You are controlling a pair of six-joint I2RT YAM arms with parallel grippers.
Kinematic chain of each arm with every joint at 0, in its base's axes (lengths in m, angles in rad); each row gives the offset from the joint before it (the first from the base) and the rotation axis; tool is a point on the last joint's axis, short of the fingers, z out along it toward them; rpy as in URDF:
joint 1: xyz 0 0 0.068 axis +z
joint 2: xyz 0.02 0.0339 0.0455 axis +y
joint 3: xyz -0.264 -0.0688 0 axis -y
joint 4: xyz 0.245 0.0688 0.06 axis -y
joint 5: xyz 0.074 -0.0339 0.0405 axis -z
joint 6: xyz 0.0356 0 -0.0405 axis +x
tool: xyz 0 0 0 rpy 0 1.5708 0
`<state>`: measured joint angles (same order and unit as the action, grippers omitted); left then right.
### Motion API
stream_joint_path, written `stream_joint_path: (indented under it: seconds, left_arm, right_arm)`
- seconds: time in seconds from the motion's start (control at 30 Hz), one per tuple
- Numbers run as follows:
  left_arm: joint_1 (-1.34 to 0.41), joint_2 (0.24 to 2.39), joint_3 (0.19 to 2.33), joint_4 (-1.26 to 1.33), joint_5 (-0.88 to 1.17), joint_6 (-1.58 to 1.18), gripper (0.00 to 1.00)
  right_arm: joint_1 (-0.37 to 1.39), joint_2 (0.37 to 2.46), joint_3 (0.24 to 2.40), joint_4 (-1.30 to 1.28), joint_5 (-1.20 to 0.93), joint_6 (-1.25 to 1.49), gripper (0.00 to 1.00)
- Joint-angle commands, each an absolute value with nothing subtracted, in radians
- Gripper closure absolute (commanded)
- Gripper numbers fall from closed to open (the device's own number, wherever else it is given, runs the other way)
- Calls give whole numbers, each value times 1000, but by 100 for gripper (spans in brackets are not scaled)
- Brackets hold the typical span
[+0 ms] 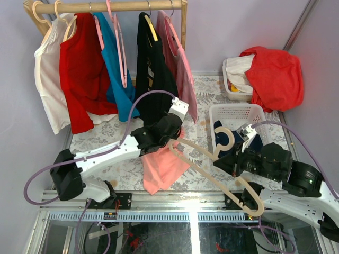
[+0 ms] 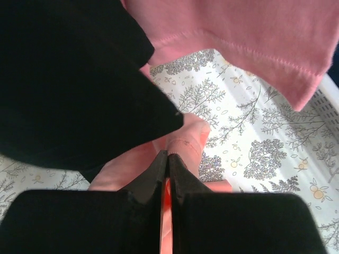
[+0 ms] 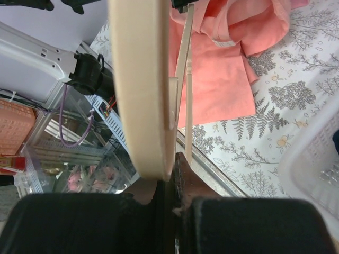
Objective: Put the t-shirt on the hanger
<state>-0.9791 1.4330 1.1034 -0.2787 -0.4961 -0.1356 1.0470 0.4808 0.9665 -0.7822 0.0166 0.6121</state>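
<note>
Table [image 1: 122,169] with leafy-print cover, clothes rack [image 1: 106,6] at the far left, white basket [image 1: 235,112] on the right. T-shirt [image 1: 161,166] hung limp over the near middle of the table, bunched at its top. Hanger [image 1: 256,203] was tilted, one end at the shirt's top, the other past the near edge. Left gripper [image 2: 167,156] was clamped on pink cloth. Right gripper [image 3: 172,164] was pinched on the hanger.

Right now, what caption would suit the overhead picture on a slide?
Teamwork: the left gripper pinches a pink t-shirt while the right gripper holds a cream hanger above the table.
</note>
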Motion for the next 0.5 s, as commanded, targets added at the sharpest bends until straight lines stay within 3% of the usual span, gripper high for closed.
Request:
stream_joint_path:
  seconds: [0.0, 0.47]
  left_arm:
    - [-977, 1364, 1144, -270, -522, -157, 100]
    - [-977, 1257, 1163, -340, -564, -154, 100]
  right_arm:
    - [1047, 530, 949, -603, -39, 635, 100]
    - [1047, 619, 1023, -588, 52, 614, 100]
